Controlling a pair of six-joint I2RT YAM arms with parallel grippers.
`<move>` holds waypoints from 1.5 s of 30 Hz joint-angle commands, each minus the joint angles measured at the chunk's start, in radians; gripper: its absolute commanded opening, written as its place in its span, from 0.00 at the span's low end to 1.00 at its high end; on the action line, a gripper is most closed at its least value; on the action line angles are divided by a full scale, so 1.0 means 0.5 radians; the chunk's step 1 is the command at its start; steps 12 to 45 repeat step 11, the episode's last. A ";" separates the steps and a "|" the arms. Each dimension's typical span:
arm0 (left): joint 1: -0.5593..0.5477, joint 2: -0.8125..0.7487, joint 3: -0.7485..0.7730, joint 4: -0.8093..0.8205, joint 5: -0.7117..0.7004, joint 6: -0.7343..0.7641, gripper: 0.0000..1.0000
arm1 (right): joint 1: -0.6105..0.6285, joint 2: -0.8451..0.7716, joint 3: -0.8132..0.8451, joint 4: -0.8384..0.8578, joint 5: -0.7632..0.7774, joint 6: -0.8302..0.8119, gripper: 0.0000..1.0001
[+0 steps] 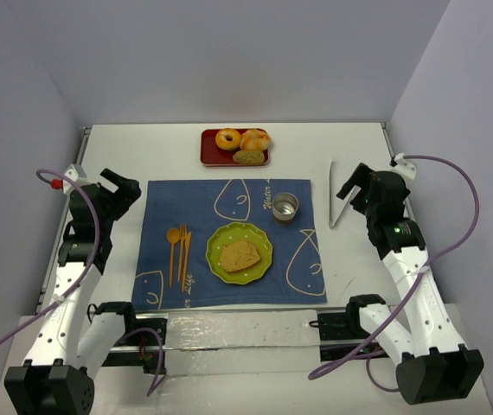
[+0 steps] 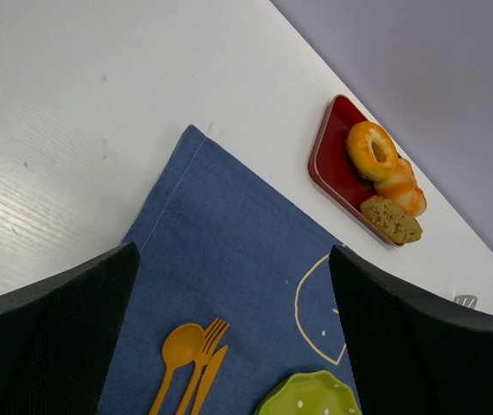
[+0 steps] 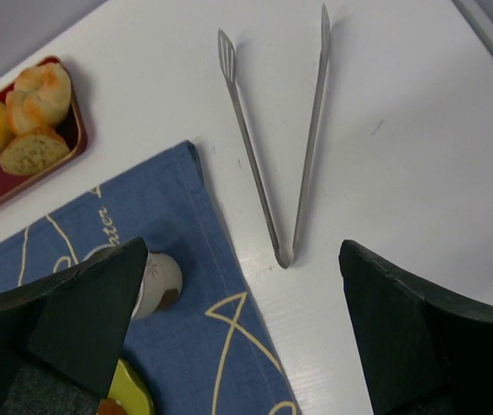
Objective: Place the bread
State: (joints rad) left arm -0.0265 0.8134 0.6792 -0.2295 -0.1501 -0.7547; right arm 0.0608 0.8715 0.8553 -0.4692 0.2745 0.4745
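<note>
**Figure. Bread placed, both arms standing off.** The bread [image 1: 240, 256] is lying flat on the green plate [image 1: 262, 238], inside its rim, on the blue placemat [image 1: 186, 203]. The right gripper [image 3: 242, 298] is hanging above the tabletop [image 1: 117, 147] with its jaws spread wide and nothing between them. The left gripper [image 2: 233, 294] is likewise standing wide open and empty over the bare tabletop left of the placemat.

*Risks (judged).* The placement is looking complete, so the hazards are lying in the retreat. The tongs [image 3: 283, 251] are resting directly under the right gripper, and a low sweep could be knocking them across the tabletop. The metal cup [image 1: 284, 207] is standing near the plate, and a drag on the placemat could be tipping the cup or shifting the plate.

*Obscured.* In the right wrist view the left finger is covering part of the cup, and the plate is showing only as a sliver. The left wrist view is cutting off the plate at its rim, leaving the bread out of sight.
</note>
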 commanded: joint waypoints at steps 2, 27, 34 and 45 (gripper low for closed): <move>-0.005 -0.056 -0.006 0.049 -0.030 0.016 0.99 | 0.004 -0.153 -0.107 -0.053 -0.051 0.030 1.00; -0.002 -0.028 0.001 0.045 -0.028 0.012 0.99 | 0.001 -0.249 -0.164 0.009 -0.030 0.018 1.00; -0.002 -0.028 0.001 0.045 -0.028 0.012 0.99 | 0.001 -0.249 -0.164 0.009 -0.030 0.018 1.00; -0.002 -0.028 0.001 0.045 -0.028 0.012 0.99 | 0.001 -0.249 -0.164 0.009 -0.030 0.018 1.00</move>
